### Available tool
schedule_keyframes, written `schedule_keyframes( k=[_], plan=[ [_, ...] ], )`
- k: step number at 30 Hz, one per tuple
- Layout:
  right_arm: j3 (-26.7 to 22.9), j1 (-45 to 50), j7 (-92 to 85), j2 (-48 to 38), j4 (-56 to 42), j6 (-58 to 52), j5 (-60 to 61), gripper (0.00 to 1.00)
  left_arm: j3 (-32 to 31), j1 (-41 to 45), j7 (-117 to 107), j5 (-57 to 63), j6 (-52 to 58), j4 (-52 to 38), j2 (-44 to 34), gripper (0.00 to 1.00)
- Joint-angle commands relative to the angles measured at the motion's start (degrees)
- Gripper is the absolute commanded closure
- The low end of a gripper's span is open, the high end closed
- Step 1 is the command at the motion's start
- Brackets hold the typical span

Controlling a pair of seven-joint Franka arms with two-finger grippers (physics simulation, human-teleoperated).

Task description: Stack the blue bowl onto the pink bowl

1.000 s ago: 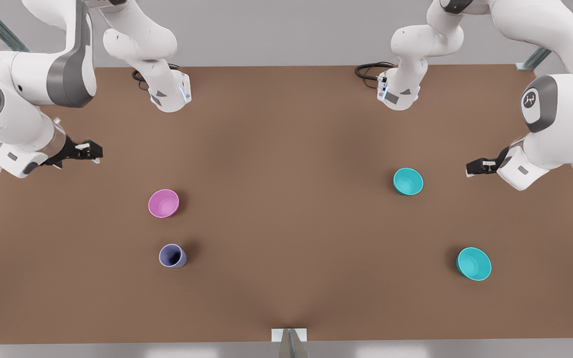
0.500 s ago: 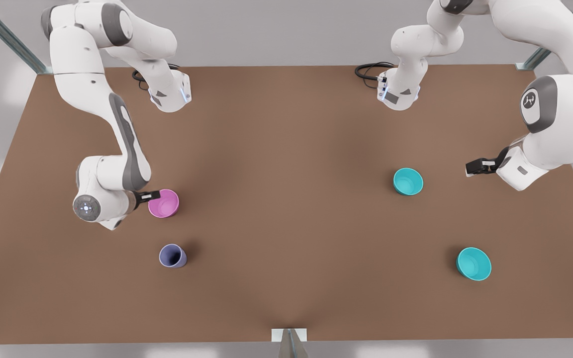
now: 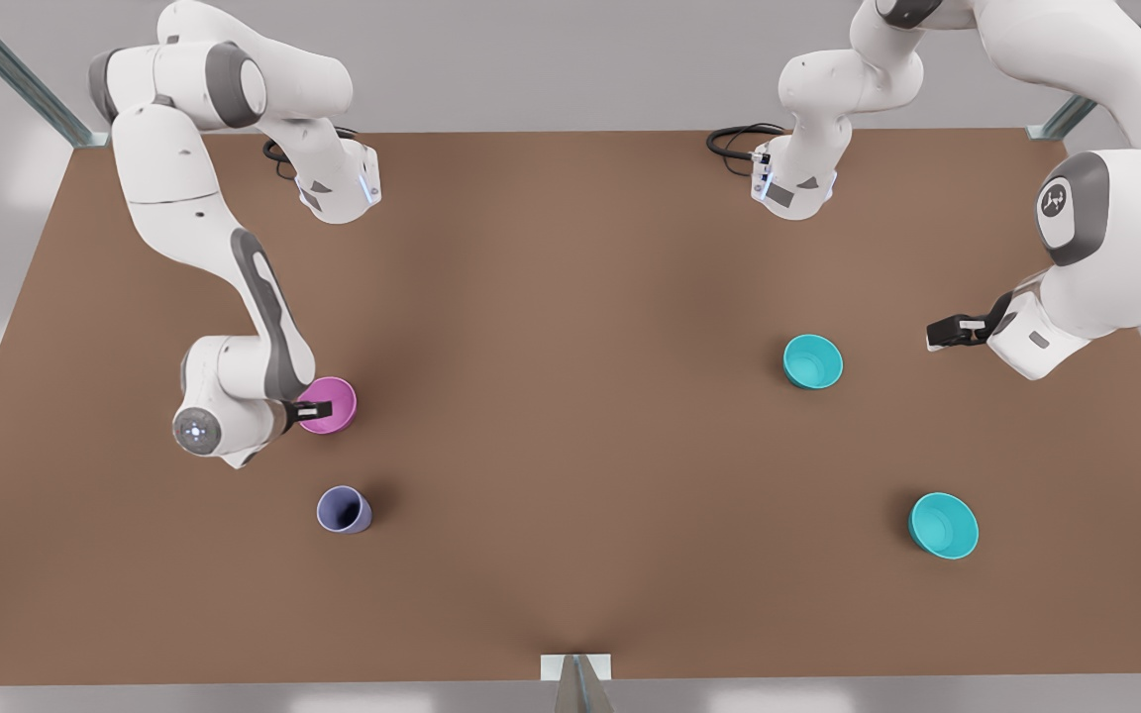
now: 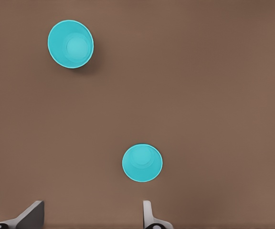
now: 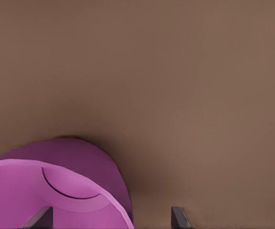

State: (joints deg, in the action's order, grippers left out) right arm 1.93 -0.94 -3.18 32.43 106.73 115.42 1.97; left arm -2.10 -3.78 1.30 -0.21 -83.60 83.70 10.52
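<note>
**Light plastic bowls, best taken by the rim**

The brown table (image 3: 570, 297) carries four vessels: two teal bowls, one pink bowl and one cup. Two arms work over it.

The wider teal plastic bowl (image 3: 943, 526) stands near the table's front on the front view's right and is not wanted. The blue bowl (image 3: 813, 361), a small round turquoise plastic one, sits upright farther back on the same side, well apart from the round pink-magenta plastic bowl (image 3: 326, 405) on the front view's left. The small bluish-purple cup (image 3: 344, 509) stands near the pink bowl, in front of it.

Both task bowls look thin-walled, stiff and light, with smooth, probably slippery sides. The likeliest hold is a pinch across the rim wall, one finger inside and one outside. They seem about equal in width, so the blue one should nest only partly.

The right gripper (image 3: 318, 409) hangs over the pink bowl's rim, fingers apart. The left gripper (image 3: 937, 334) waits near the blue bowl, fingers also apart.
</note>
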Motion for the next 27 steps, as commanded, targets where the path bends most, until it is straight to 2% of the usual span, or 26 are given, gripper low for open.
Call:
schedule_keyframes(
  k=[1, 2, 4, 6, 11, 16, 19, 21, 23, 26, 27],
  plan=[
    [0.00, 0.06, 5.91, 0.09, -0.03, 0.50, 0.05, 0.35, -0.01, 0.00, 0.02, 0.03, 0.10, -0.03, -0.06, 0.00],
    [0.00, 0.06, 6.00, 0.27, -0.11, 0.50, 0.05, 0.53, -0.01, 0.00, 0.02, 0.03, 0.10, -0.03, -0.06, 0.00],
    [0.00, 0.23, 7.23, 0.44, -0.29, 0.33, 0.05, 0.61, -0.01, 0.00, 0.10, 0.03, 0.10, -0.03, -0.06, 0.00],
    [0.00, 0.32, 7.23, 1.15, -2.31, -2.40, 0.05, 0.77, -0.01, 0.00, 0.02, 0.03, 0.10, 0.06, -0.06, 0.00],
    [0.35, 0.50, 7.14, 0.27, -4.86, -7.67, 0.14, 0.79, -0.01, 0.00, 0.02, 0.03, 0.63, -0.02, -0.06, 0.00],
    [0.53, 3.13, 7.14, -2.46, -6.00, -15.67, 7.87, 0.79, -0.01, 0.00, 0.02, 0.03, 0.63, -0.03, -0.06, 0.00],
    [0.79, 9.02, 7.40, -2.02, -12.50, -15.49, 18.06, 0.79, -0.01, 0.00, 0.10, 0.03, 0.63, -0.03, -0.06, 0.00],
    [0.88, 15.68, 19.42, 0.17, -20.40, -14.88, 20.00, 0.79, -0.01, 0.00, 0.10, 0.12, 0.63, -0.03, -0.15, 0.00],
    [0.88, 21.76, 32.69, 4.92, -28.49, -11.38, 23.08, 0.79, -0.01, 0.00, 0.10, 0.12, 0.63, -0.03, -0.06, 0.00],
    [3.78, 28.79, 49.83, 15.11, -37.89, 5.15, 22.99, 0.79, -0.01, -0.09, 0.10, 0.03, 0.54, -0.03, -0.06, 0.00],
    [5.71, 28.97, 54.33, 18.54, -41.51, 7.52, 22.90, 0.79, -0.01, -0.09, 0.10, 0.12, 0.63, -0.03, -0.15, 0.00]
  ],
)
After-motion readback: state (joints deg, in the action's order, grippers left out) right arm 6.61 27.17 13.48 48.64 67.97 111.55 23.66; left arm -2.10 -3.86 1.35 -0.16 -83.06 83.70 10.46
